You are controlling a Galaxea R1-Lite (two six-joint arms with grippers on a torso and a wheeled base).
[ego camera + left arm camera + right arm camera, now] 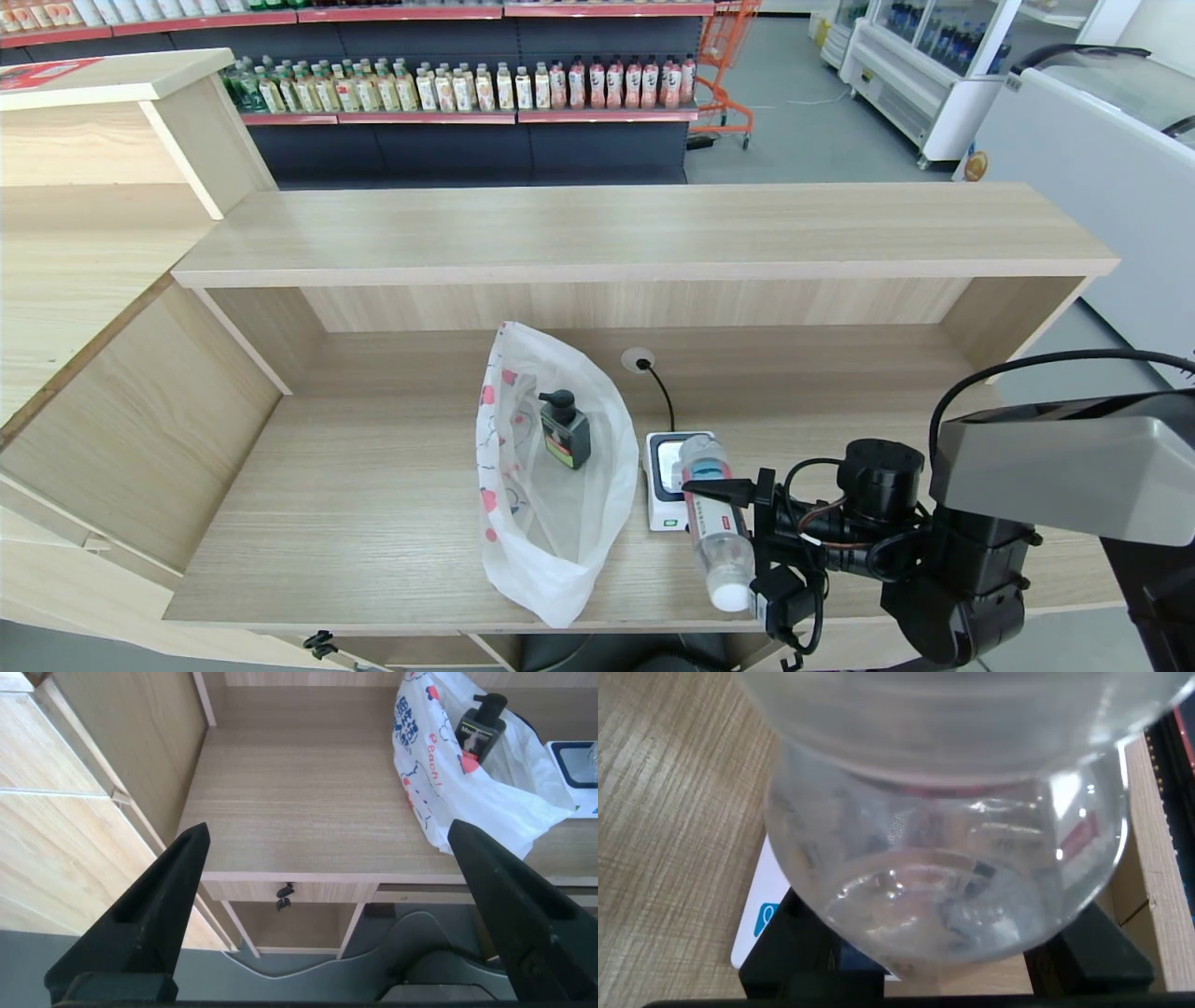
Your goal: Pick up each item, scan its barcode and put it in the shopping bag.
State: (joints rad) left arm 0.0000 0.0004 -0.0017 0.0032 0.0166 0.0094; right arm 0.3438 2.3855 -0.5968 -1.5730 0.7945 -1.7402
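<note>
Nearest me, my left hand (pixel 327 845) hangs off the near edge of the table (pixel 355 504), its two fingers (pixel 159 905) spread wide apart. The shopping bag (pixel 439 775) lies at about its 1 o'clock.

My right hand (pixel 738 541) is clamped across a clear water bottle (pixel 717 523) with a red label, held lying flat above the table's near edge. The bottle's white cap points to 6 o'clock, toward me, and its base to 12 o'clock. In my right wrist view the bottle (pixel 943 859) hangs over the barcode scanner (pixel 761 924).

The far end of the bottle covers the right side of the white scanner (pixel 665 467). At the scanner's 9 o'clock, just beside it, lies the white shopping bag (pixel 551 504) with red prints. Its mouth is open and its raised right wall stands between the bottle and the bag's inside.

A dark pump bottle (pixel 566 431) stands in the far part of the bag. From the scanner a black cable (pixel 661 397) runs to 12 o'clock into a round grommet (pixel 638 358). Beyond the table, shelves of drinks (pixel 467 89) stand at 12 o'clock.
</note>
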